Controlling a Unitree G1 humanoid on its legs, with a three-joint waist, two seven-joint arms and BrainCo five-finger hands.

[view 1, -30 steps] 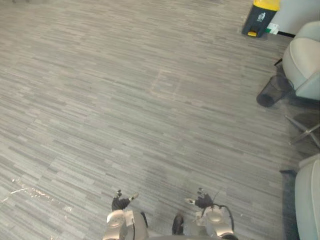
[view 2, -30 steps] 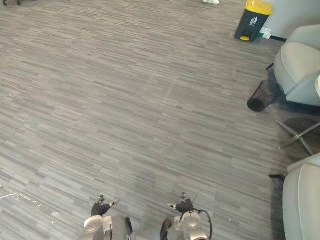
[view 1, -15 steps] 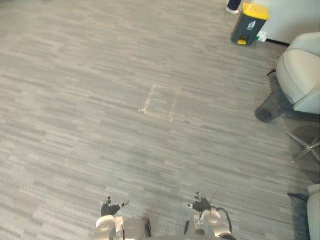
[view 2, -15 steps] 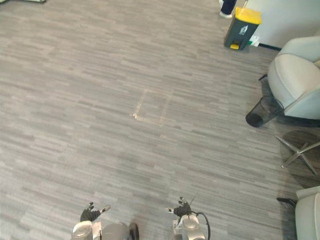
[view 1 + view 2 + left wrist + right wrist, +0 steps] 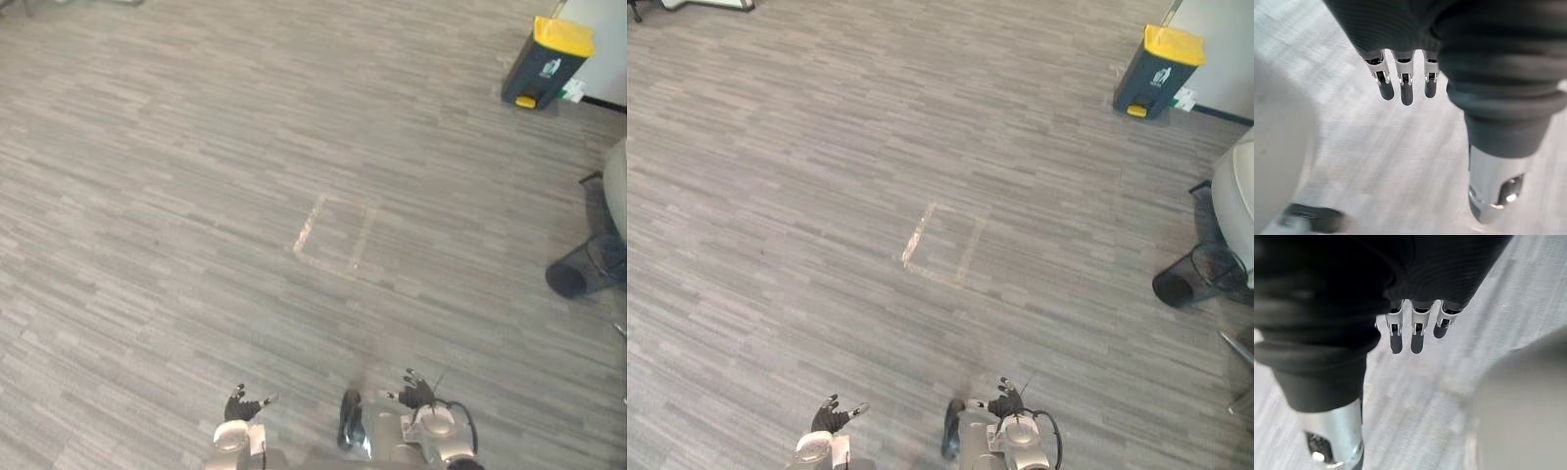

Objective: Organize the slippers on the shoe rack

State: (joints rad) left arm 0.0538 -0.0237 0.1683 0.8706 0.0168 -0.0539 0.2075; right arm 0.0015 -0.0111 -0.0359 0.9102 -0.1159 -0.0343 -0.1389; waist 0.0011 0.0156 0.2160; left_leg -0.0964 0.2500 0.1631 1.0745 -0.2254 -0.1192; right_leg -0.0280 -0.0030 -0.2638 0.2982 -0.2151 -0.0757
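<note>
Grey carpet (image 5: 176, 196), left hand (image 5: 241, 404), right hand (image 5: 416, 391) both loose-fingered, empty, mesh basket (image 5: 585, 272) edge-cropped

left hand (image 5: 240, 404): dark ribbed cover, silver fingers (image 5: 1406, 92) with dark tips | right hand (image 5: 416, 392): same ribbing, shiny silver thumb (image 5: 1334, 431) | arms (image 5: 436, 426): silver-grey, rounded at the wrist

The floor (image 5: 774, 196) is grey carpet in narrow streaks of lighter and darker grey. Near the middle of the frame a pale square outline (image 5: 917, 233) is marked on it. At upper right stands a dark bin with a yellow lid (image 5: 1157, 70). At the right edge a black mesh wastebasket (image 5: 1190, 274) sits just beside a light grey chair (image 5: 1238, 201).
</note>
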